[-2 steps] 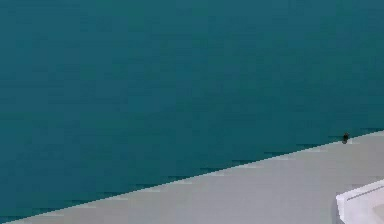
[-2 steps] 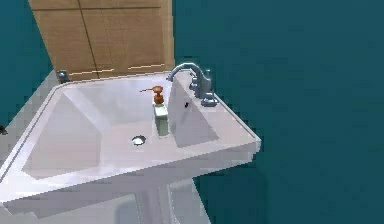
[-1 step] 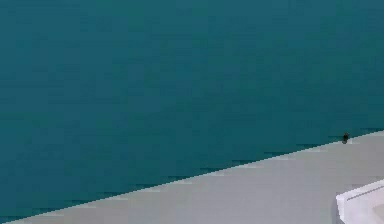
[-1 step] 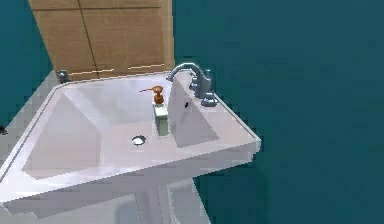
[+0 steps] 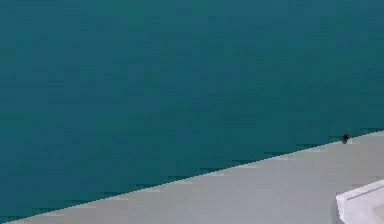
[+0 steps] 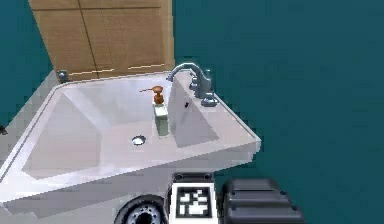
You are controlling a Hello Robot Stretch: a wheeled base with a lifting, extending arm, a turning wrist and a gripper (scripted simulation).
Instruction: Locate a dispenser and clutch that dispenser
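**Dispenser found; reach not yet made**

Locating step judged done, clutching step next. Seen in the arm side view: pale dispenser (image 6: 160,118) with a brown pump top, upright in the white sink (image 6: 60,150), just left of the chrome faucet (image 6: 195,82) and near the drain (image 6: 139,141). Hard to tell whether standing on the basin floor or on the ledge by the faucet. Behind the sink, a wooden cabinet (image 6: 100,35).

Low at the same view's bottom edge: a white marker square (image 6: 193,200) and, left of it, the gripper (image 6: 145,212) as a dark round body, well short of the dispenser. Fingers not made out, so cannot tell the grip's state, nor whether anything is held.

Ahead in the forward view: teal wall (image 5: 150,80), grey floor (image 5: 250,190), and a white corner (image 5: 362,202) at the lower right.

Next move, as a judgement: extend the arm out over the near rim, set the height to the bottle's body below the pump, and line up with it while keeping clear of the faucet spout. Risk of tipping the narrow bottle on contact.
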